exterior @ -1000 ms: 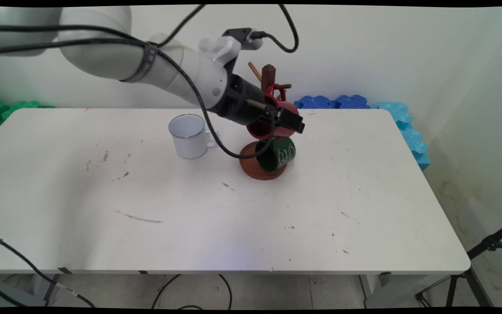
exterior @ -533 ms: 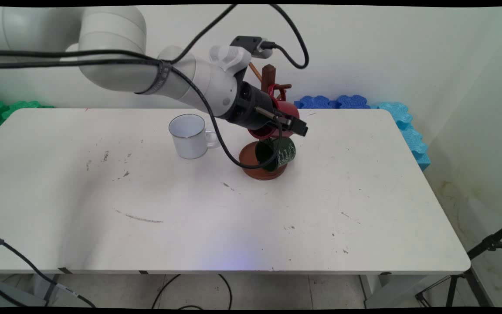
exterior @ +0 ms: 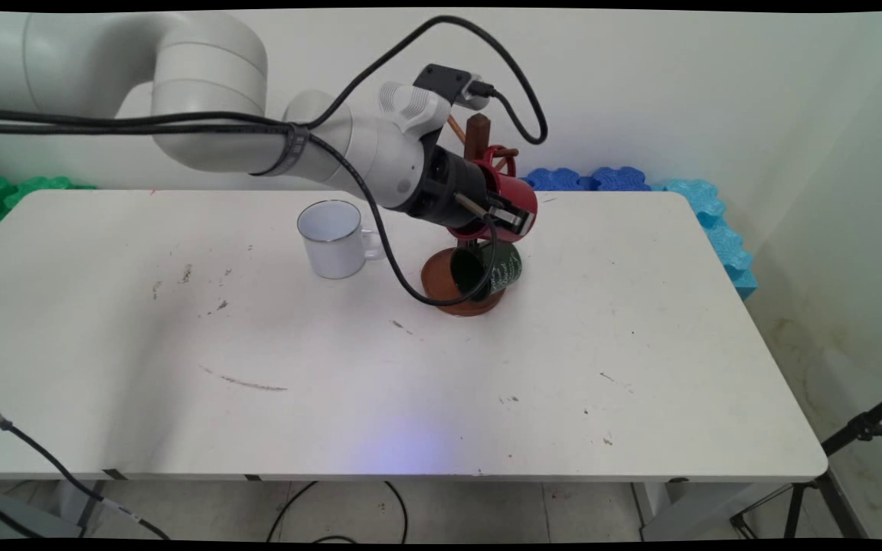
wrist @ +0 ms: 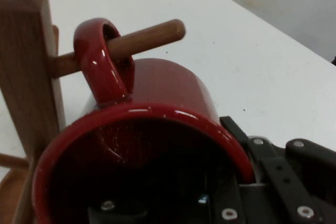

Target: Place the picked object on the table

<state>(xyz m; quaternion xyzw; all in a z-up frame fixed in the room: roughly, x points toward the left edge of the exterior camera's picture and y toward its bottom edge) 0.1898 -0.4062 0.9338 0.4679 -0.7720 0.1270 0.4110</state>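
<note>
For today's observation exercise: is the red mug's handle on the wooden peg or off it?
On. The red mug has its handle looped around the wooden peg.

Wooden post point(wrist: 23, 61) cut off above.

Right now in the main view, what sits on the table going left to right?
White enamel mug → wooden mug tree, with the red mug in the gripper on its peg and the green mug hanging below.
</note>
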